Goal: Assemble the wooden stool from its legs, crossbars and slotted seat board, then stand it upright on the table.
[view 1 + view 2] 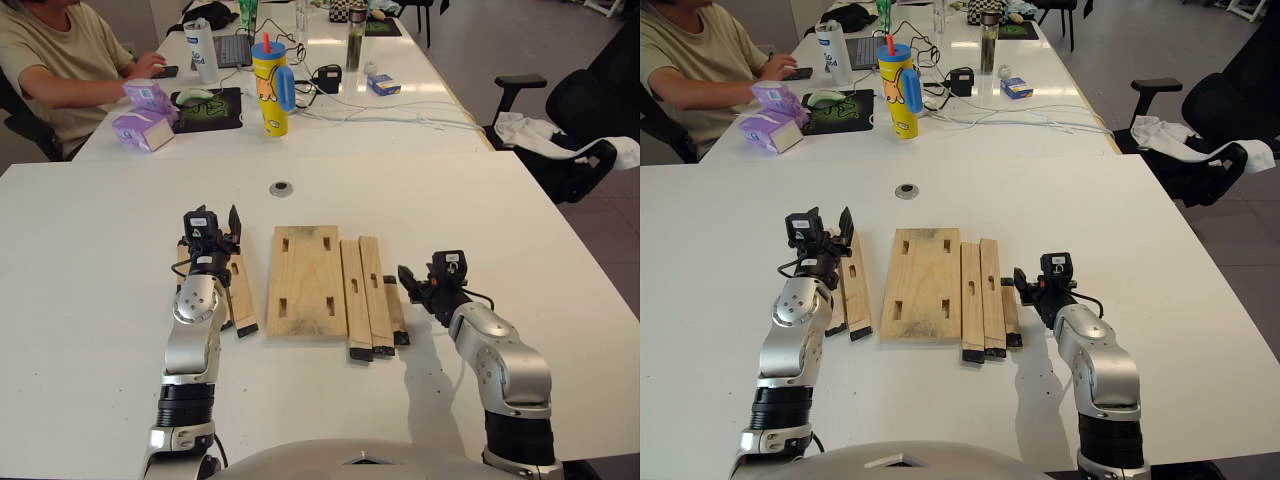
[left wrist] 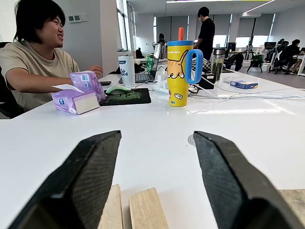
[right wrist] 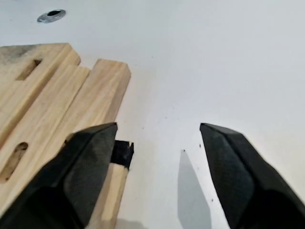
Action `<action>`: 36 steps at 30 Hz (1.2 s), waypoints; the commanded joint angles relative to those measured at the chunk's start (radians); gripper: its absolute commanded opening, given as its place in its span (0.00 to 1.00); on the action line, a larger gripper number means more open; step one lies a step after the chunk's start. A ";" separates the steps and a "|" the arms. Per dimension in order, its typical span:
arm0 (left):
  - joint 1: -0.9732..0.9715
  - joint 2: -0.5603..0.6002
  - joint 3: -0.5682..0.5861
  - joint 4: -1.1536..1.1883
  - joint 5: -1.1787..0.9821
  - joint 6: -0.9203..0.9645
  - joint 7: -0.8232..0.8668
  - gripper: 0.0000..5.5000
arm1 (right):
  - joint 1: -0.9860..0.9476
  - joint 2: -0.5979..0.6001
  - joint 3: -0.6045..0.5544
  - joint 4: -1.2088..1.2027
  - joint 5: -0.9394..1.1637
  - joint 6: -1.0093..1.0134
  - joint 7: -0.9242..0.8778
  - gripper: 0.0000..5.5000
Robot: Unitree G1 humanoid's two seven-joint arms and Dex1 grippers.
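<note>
Two tools are hanging low over the white tabletop (image 1: 90, 260), each with fingers spread apart and gripping nothing. The slotted seat board (image 1: 307, 280) is lying flat in the middle. The left tool (image 2: 157, 136) is sitting over the far ends of two leg pieces (image 1: 241, 295), its arm covering part of one. The right tool (image 3: 158, 128) is sitting just right of the strips (image 1: 362, 290) beside the board, one finger (image 3: 86, 162) partly hiding the short crossbar (image 1: 396, 312).

Bright, even light from ceiling strips (image 2: 214, 1) floods the white bench (image 1: 80, 260). Shadows are soft and faint: a pale one lies on the bench just inside the right arm (image 1: 500, 365), and a thin one lies between the dark fingers (image 3: 88, 162). The far bench (image 2: 248, 102) shows mild glare.
</note>
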 commanded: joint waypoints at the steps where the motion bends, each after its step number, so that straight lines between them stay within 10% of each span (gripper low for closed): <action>1: 0.034 -0.004 0.005 -0.025 0.003 0.019 0.006 0.52 | -0.004 -0.028 -0.022 -0.032 0.038 0.101 0.018 0.59; 24: 0.061 0.000 0.021 -0.068 0.003 0.058 0.004 0.52 | 0.083 -0.295 0.156 0.004 -0.029 0.120 0.070 0.59; 36: 0.044 0.005 0.018 -0.054 0.002 0.066 -0.011 0.52 | -0.002 -0.153 0.026 0.068 0.039 -0.003 0.052 0.59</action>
